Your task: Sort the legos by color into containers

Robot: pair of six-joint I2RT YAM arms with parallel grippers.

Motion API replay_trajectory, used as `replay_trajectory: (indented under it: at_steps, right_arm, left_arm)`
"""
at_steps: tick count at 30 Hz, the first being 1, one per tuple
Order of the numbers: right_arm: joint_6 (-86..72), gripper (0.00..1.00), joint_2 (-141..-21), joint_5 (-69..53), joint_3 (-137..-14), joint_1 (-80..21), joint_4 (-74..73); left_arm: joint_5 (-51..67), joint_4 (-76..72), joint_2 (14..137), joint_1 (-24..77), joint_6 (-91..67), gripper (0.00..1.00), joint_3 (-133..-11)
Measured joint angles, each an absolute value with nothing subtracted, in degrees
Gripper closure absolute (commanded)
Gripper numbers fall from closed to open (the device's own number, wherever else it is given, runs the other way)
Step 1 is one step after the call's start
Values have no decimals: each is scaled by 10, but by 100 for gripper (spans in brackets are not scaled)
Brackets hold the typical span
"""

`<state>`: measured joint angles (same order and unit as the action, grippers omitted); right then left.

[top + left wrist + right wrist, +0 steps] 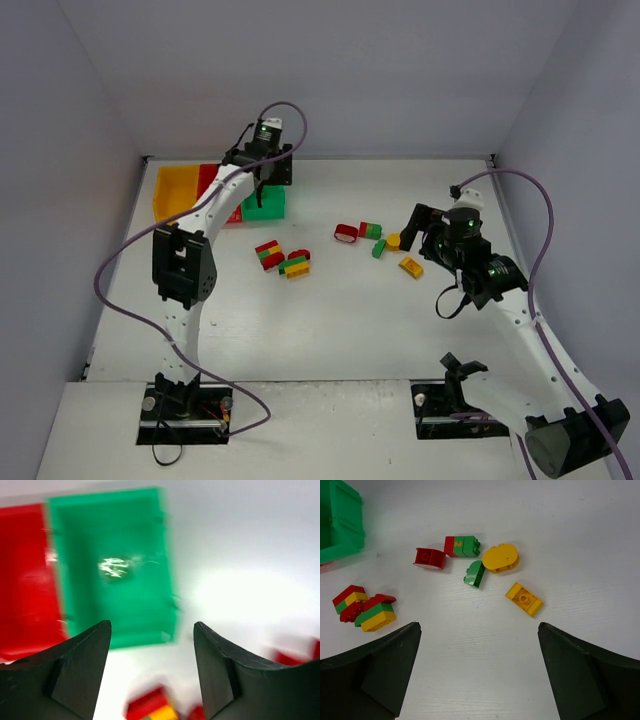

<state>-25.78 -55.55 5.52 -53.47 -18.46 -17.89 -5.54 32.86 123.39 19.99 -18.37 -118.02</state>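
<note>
The containers stand in a row at the back left: yellow bin (pixel 170 190), red bin (pixel 209 182), green bin (pixel 266 206). My left gripper (pixel 260 188) hovers over the green bin's (pixel 112 570) near edge, open and empty (pixel 152 645); that view is blurred. The red bin (pixel 25 580) lies to its left. Two multicolour clumps (pixel 268 254) (pixel 295 265) lie mid-table. A red brick (pixel 430 558), a red-green brick (pixel 462 546), a yellow oval brick (pixel 501 558), a green brick (pixel 474 573) and a flat yellow brick (pixel 524 599) lie ahead of my open, empty right gripper (pixel 479 635), seen from above (pixel 420 232).
White walls close in the table at the back and on both sides. The left arm's cable (pixel 120 260) loops out over the left side. The right arm's cable (pixel 545 230) arcs along the right side. The clumps (pixel 350 601) (pixel 376 612) lie left of my right fingers.
</note>
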Motion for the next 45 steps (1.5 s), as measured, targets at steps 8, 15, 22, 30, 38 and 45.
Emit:
replay_trajectory:
  at_steps: [8, 15, 22, 30, 38, 45]
  right_arm:
    - [-261, 1, -533, 56, -525, -185, -181]
    - [-259, 2, -486, 56, -514, -185, -183]
    - [-259, 2, -444, 55, -507, -185, -187]
    - [-257, 2, -414, 50, -505, -185, -200]
    - [-256, 2, -406, 49, -502, -185, -209]
    - [-254, 1, -408, 48, -501, -185, -211]
  left_arm:
    - [10, 302, 1179, 384, -202, 40, -1112]
    - [39, 296, 1252, 480, -208, 40, -1147]
    - [37, 293, 1354, 486, -211, 41, -1207]
    - [27, 289, 1407, 485, -211, 52, -1237]
    - [3, 270, 1408, 485, -210, 96, -1232]
    - [-47, 263, 1304, 476, -204, 96, -1118]
